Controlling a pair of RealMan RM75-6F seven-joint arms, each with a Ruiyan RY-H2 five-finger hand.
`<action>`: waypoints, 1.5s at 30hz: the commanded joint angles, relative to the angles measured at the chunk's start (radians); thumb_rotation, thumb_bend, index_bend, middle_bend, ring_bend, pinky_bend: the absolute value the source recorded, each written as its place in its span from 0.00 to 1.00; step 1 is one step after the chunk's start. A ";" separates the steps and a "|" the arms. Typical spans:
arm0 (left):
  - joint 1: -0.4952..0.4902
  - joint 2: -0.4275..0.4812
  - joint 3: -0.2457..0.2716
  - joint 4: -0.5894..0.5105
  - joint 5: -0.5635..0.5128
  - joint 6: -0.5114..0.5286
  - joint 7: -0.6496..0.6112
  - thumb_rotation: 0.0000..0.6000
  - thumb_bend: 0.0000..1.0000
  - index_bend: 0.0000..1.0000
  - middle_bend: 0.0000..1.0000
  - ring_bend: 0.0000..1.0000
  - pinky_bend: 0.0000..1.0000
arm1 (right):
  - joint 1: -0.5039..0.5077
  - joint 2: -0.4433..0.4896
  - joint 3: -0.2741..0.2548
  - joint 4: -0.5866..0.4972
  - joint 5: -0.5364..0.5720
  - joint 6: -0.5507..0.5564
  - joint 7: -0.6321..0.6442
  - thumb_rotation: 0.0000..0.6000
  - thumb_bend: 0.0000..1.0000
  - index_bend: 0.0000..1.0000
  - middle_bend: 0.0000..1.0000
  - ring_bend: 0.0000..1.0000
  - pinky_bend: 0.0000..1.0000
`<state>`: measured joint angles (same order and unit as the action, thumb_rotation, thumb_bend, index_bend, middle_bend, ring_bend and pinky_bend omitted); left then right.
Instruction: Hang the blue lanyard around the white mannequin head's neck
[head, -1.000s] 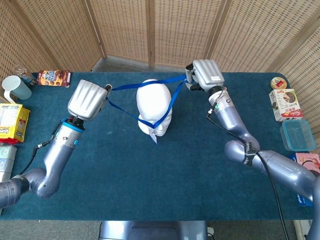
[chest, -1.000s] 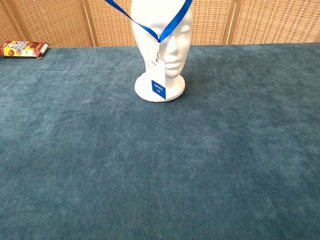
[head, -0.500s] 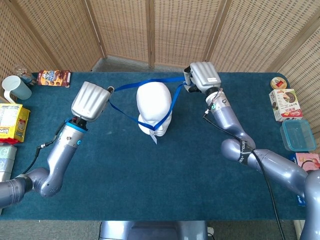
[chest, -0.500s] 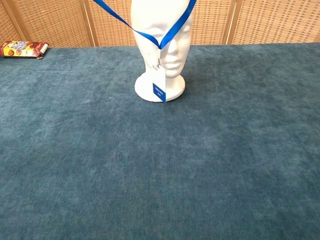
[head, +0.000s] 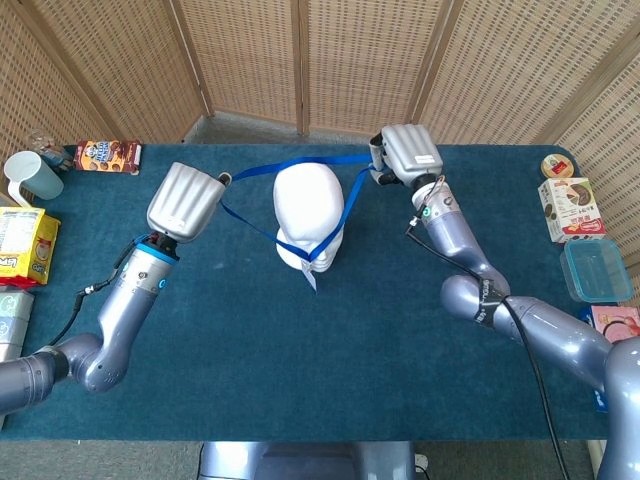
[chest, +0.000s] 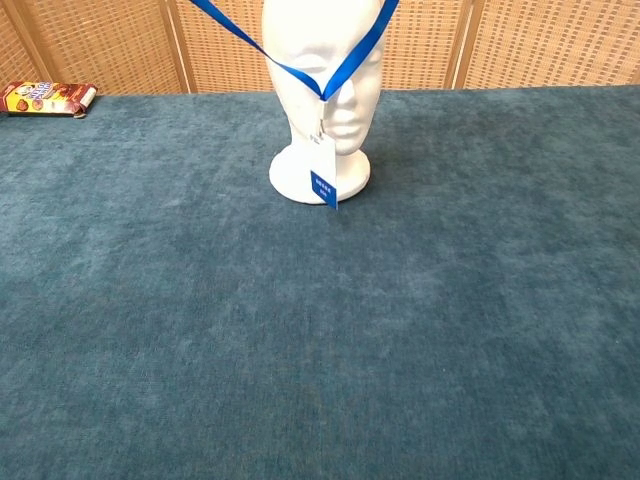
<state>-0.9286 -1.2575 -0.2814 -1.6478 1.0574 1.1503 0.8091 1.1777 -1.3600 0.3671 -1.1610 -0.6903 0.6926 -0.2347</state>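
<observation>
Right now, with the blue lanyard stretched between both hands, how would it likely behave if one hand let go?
The blue lanyard looks floppy: its front droops into a V over the mannequin head. The badge hangs free, so it would probably swing. Released, that side would likely fall limp.

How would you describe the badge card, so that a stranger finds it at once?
Find the white mannequin head at the far middle of the table. A blue lanyard forms a V over its face. The card hangs from the V's tip, before the base: the only white-and-blue tag.

Blue lanyard (head: 300, 165); white mannequin head (head: 309, 203); teal tablecloth (chest: 320, 330).
</observation>
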 joint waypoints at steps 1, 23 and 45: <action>-0.004 -0.004 0.001 0.003 -0.005 -0.002 0.004 1.00 0.43 0.61 1.00 1.00 1.00 | 0.001 0.001 -0.001 0.004 0.005 -0.002 -0.003 1.00 0.46 0.69 0.97 1.00 1.00; -0.017 -0.011 0.016 -0.005 -0.057 0.003 0.040 1.00 0.30 0.61 1.00 1.00 1.00 | 0.006 0.002 -0.017 0.017 0.034 -0.021 -0.012 1.00 0.43 0.50 0.97 1.00 1.00; -0.025 -0.006 0.023 -0.017 -0.075 0.022 0.063 1.00 0.22 0.60 1.00 1.00 1.00 | 0.020 0.027 -0.038 0.000 0.072 -0.023 -0.059 1.00 0.34 0.38 0.97 1.00 1.00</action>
<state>-0.9523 -1.2632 -0.2594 -1.6646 0.9840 1.1728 0.8702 1.1966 -1.3339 0.3306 -1.1608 -0.6199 0.6690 -0.2902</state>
